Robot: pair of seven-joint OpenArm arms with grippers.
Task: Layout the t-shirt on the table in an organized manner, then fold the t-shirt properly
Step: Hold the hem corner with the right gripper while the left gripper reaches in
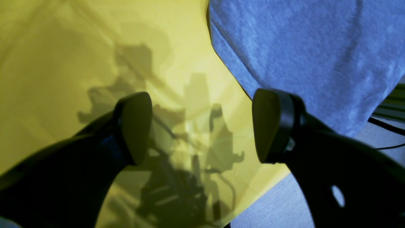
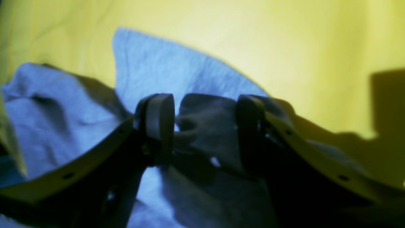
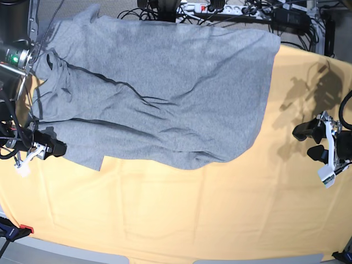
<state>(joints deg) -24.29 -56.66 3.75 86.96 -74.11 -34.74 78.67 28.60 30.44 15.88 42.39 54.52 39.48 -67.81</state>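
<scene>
Table (image 3: 181, 214): pale yellow-orange cloth, faint creases, fills most of the base view. All places below are given relative to it.

T-shirt (image 3: 165, 93): heather-grey, spread loosely over the table's far half, wrinkled, with diagonal folds running across the body. Its far edge hangs past the table's back edge toward the cables (image 3: 220, 10) and power strip there. One corner lies at the table's near-left area in the base view. No lettering visible on the side facing up.

Right gripper (image 3: 52, 147): at the table's left edge in the base view, raised above the shirt's corner. Wrist view shows a bunched fold of grey fabric between the fingers (image 2: 159, 123), which stand apart with a gap; they are not pinching the cloth.

Left gripper (image 3: 309, 142): over bare cloth at the table's right side in the base view, well apart from the shirt's hem. Jaws spread wide, nothing between them; shadow falls on the table beneath.
</scene>
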